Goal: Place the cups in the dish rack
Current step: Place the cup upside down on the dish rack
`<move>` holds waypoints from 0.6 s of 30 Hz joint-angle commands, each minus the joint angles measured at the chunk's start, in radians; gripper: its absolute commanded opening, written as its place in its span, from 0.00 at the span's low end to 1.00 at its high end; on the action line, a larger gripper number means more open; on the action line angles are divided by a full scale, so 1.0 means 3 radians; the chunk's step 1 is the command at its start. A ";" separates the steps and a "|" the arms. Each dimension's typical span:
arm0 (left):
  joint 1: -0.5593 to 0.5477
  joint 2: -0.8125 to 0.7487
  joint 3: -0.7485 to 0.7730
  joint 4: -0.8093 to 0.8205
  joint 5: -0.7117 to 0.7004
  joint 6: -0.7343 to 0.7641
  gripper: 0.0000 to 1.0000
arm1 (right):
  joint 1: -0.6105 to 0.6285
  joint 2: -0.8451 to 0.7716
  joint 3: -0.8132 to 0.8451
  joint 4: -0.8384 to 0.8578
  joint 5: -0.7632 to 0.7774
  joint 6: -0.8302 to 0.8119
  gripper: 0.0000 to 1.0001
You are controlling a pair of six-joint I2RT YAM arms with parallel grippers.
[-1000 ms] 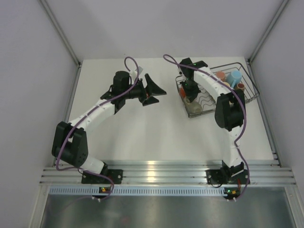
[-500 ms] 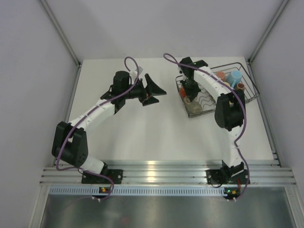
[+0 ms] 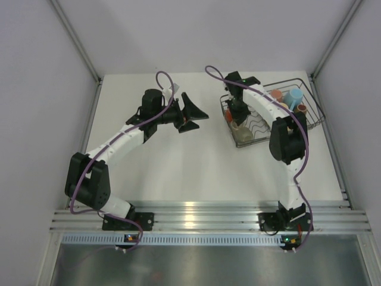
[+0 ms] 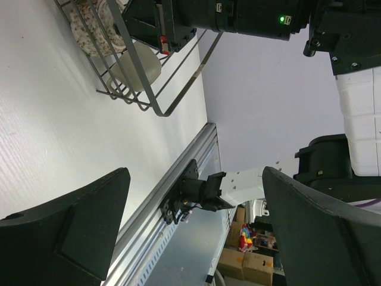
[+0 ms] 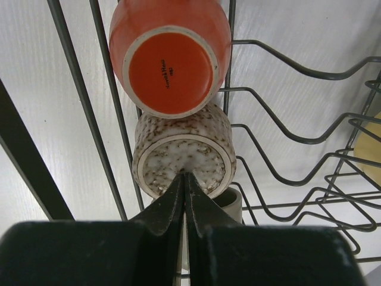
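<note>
white table [image 3: 178, 173] fills the overhead view. the dish rack [image 3: 316, 101] sits at the table's far right corner, close to the right edge. a light blue cup [image 3: 293, 95] and a salmon cup [image 3: 277, 95] lie at the rack's far side, with a brown cup [image 3: 302, 109] just beside the blue one and a pale grey cup [image 3: 243, 137] at the rack's near left corner. the right gripper [image 3: 238, 114] hangs inside the rack's left end. the left gripper [image 3: 195, 112] is over the far half of the table, well apart from the rack. its fingers are spread wide, and a small reddish thing [image 3: 189, 126] just under them is too hidden to name.

from the left wrist, the spread fingers [image 4: 77, 232] grip nothing, and the rack's corner shows across the table.

from the right wrist, the fingers are pressed together, pinching nothing, their tips at the base of a speckled grey cup [image 5: 183, 149] lying among the rack's wires. an orange cup [image 5: 171, 53] touches it, base toward the camera.
</note>
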 commanded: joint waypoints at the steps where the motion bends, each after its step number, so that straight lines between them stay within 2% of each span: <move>1: 0.0016 -0.0131 0.0086 0.0181 0.0002 0.0044 0.98 | 0.0016 0.0040 -0.0087 0.0355 0.0071 0.0086 0.00; 14: 0.0022 -0.0183 0.0086 0.0129 -0.0018 0.0064 0.98 | 0.0021 0.0117 -0.0067 0.0647 0.0250 0.0193 0.00; 18: 0.0022 -0.0177 0.0091 0.0129 -0.0028 0.0070 0.98 | 0.0021 -0.0097 -0.0123 0.0810 0.0301 0.0193 0.00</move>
